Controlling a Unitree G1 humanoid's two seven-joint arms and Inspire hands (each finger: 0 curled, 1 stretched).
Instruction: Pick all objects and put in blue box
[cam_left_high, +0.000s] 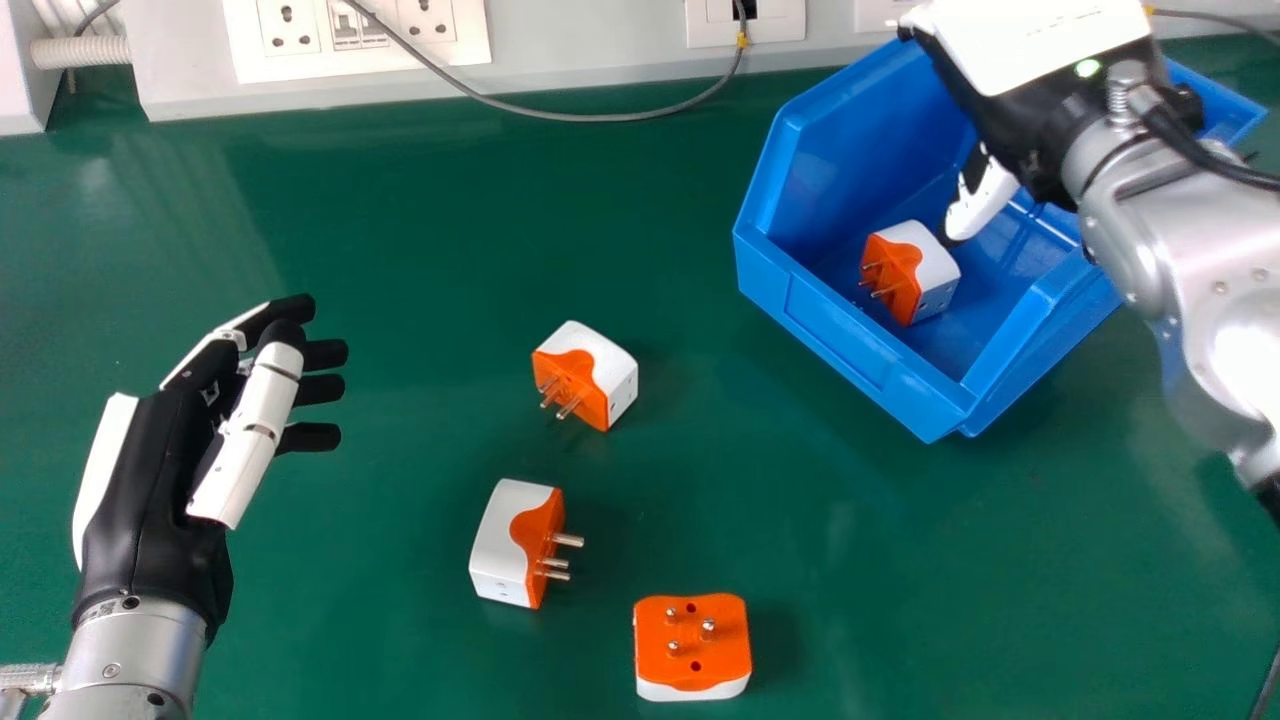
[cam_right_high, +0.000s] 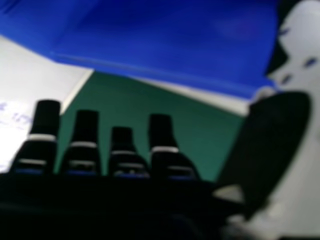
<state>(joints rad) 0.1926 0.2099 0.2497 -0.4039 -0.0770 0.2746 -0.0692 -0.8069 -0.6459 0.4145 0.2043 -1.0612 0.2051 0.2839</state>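
R hand (cam_left_high: 985, 195) is over the box (cam_left_high: 850, 335). Its fingers (cam_right_high: 86, 131) are straight & apart from the thumb (cam_right_high: 272, 135), w/ nothing held. The drop looks done, so R hand should go up first, w/o a bump to the box. Next is prob. the plug (cam_left_high: 612, 368) on the table (cam_left_high: 400, 200) nearest the box. Best to come down slow, thumb on one white side & fingers on the other, b/c the pins (cam_left_high: 568, 409) are thin & bad to grab. Squeeze too soft & it may slip or spin.

Box has 1 plug (cam_left_high: 932, 262) in sight, down inside, pins to the robot's L. 3 plugs are out: the one by the box, a 2nd plug (cam_left_high: 500, 545) w/ pins to the R, & a 3rd plug (cam_left_high: 692, 650) w/ pins up. L hand (cam_left_high: 150, 490) is idle at L, fingers loose, holding nothing.
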